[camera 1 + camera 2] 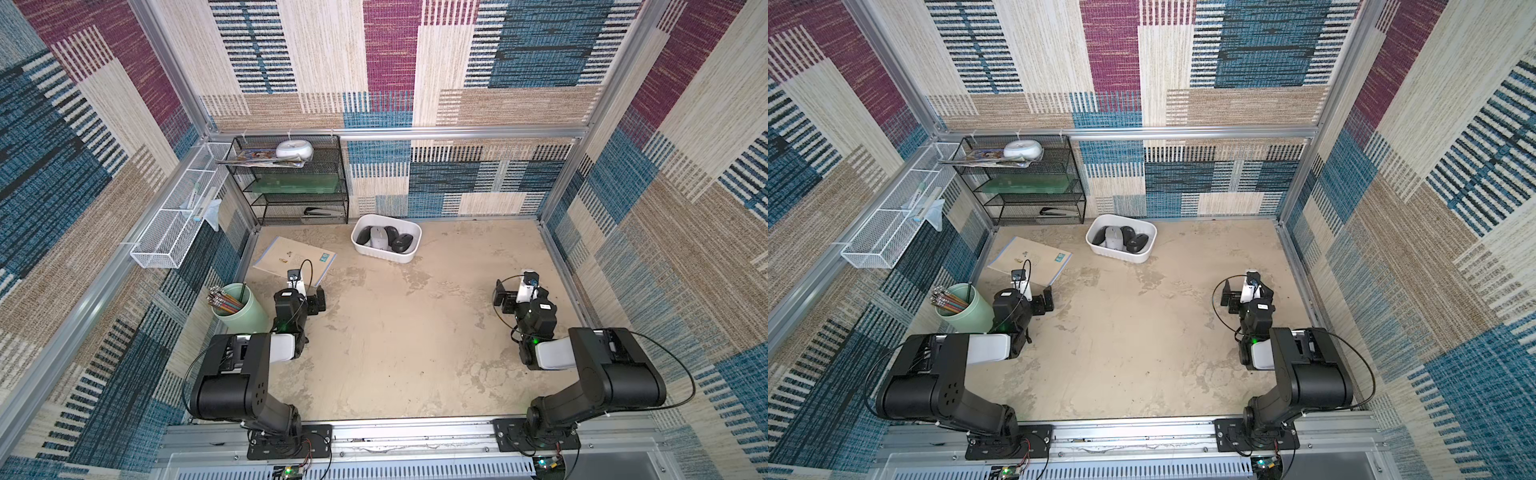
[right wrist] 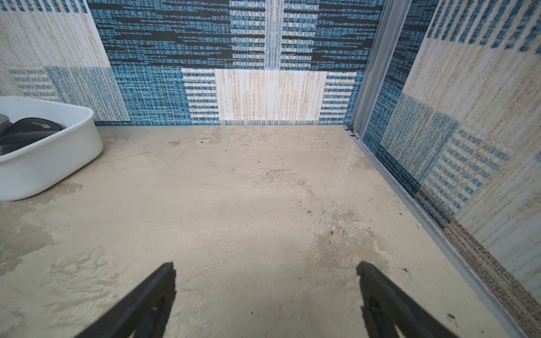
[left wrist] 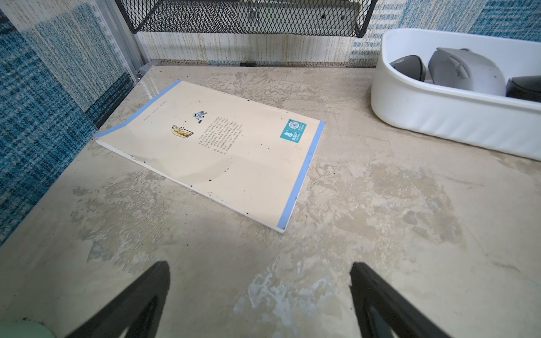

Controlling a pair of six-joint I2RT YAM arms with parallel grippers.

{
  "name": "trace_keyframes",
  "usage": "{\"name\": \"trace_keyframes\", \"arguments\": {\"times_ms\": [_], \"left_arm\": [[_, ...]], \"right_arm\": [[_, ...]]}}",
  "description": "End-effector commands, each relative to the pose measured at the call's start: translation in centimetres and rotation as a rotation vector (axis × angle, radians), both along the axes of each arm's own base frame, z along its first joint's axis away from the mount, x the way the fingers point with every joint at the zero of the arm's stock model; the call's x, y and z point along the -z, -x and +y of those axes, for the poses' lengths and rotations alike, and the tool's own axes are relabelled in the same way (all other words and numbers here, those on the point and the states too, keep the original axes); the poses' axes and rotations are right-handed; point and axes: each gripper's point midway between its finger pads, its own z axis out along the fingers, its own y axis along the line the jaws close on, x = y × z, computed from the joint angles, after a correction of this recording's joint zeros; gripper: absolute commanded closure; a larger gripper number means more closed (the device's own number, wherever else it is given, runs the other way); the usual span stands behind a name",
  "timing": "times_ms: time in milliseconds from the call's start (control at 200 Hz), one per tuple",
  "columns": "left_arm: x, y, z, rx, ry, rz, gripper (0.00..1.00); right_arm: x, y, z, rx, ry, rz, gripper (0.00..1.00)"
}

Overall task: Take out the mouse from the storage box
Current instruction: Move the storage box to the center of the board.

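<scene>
Grip has not been taken on anything yet: the left claw (image 3: 259, 266) is spread wide and empty over bare table (image 3: 380, 219), just short of a book (image 3: 222, 152), and the right claw (image 2: 266, 266) is likewise held wide with nothing between its jaws. The storage box (image 1: 384, 254) is set near the back wall, well apart from both claws. Inside it, in both top views, a grey mouse (image 1: 379, 237) is packed between a black mouse (image 1: 363, 235) on one side and two more black ones on the other, all touching or nearly so. Each is judged light and rigid, with a smooth rounded shell that could slip from a pinch placed high on the hump. Hold is best taken from above, across the narrow flanks and low down. Little room is left for a finger between neighbours, so the grey mouse, seen standing tallest in the left wrist view, is judged easiest. The storage box looks light and may be dragged along.
</scene>
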Motion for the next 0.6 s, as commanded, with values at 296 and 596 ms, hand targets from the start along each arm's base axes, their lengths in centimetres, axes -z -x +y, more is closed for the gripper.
{"name": "trace_keyframes", "arguments": {"times_ms": [296, 596], "left_arm": [[-11.4, 4.9, -6.2, 0.058, 0.109, -0.205, 0.00], [-9.6, 3.9, -5.3, -0.207, 0.553, 0.005, 0.00]], "right_arm": [[-11.1, 2.0, 2.5, -0.094, -0.209, -0.143, 0.01], [-8.5, 1.8, 4.0, -0.077, -0.589, 0.147, 0.01]]}}
